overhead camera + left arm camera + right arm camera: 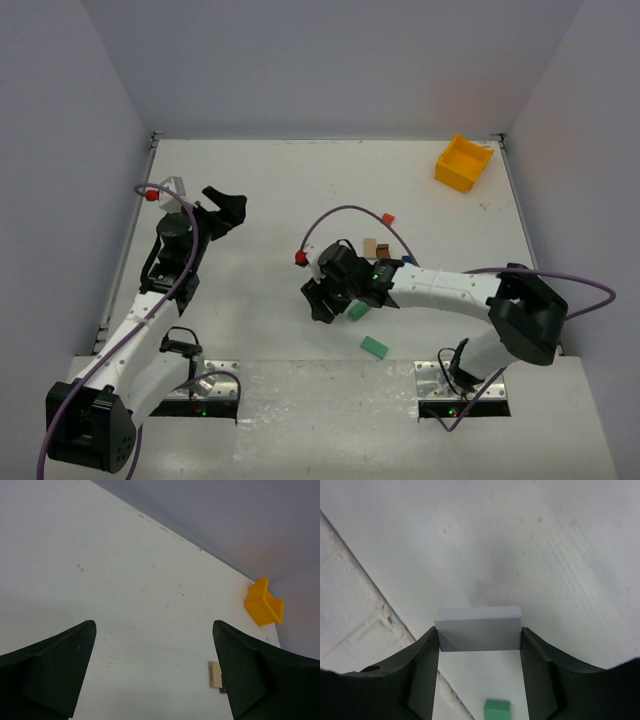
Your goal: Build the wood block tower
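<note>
White block (478, 622) clamped by its short ends in the right gripper (480, 632), wrist view: pads flush, block level, looks just clear of the table (545, 540) going by the shadow ahead of it; green block (497, 711) lies loose back under the wrist. Top view: that gripper is mid-table, tan blocks (372, 247) just beside its wrist on the far side, no stack standing yet, so the tower is only scattered pieces; left gripper (225, 208) well apart off to the side. Left wrist view: jaws wide apart, nothing between them, one of the tan blocks just inside its right finger's edge on the table beyond, yellow bin (263, 603) far ahead. To place well: pick a bare spot clear of the loose blocks, descend straight, keep it level, release only once seated, lift off vertically
</note>
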